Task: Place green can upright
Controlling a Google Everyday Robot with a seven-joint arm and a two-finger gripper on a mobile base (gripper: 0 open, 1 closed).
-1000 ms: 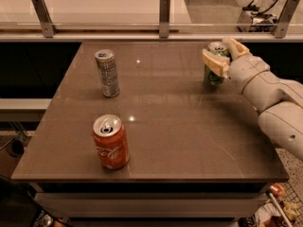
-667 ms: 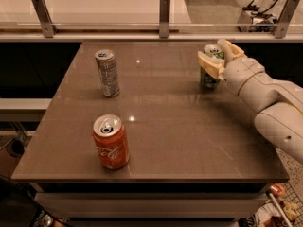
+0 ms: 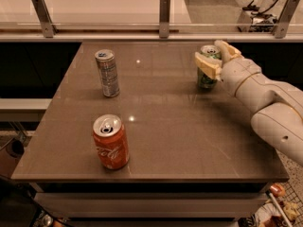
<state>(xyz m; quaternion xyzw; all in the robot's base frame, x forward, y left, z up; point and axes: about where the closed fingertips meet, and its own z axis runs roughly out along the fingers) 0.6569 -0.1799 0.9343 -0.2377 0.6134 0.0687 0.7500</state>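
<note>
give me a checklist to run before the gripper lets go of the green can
1. Green can upright: ok, silver top faces up.
2. Gripper on the can: ok, fingers straddle its upper part at the table's right rear.
3. Base resting on the table: cannot tell, though the bottom edge looks level with the surface.
4. Clear of the table edge: ok, the can stands inside the right edge.
5. Neighbours out of the way: ok, the Coca-Cola can and slim silver-grey can stand well to the left.
</note>
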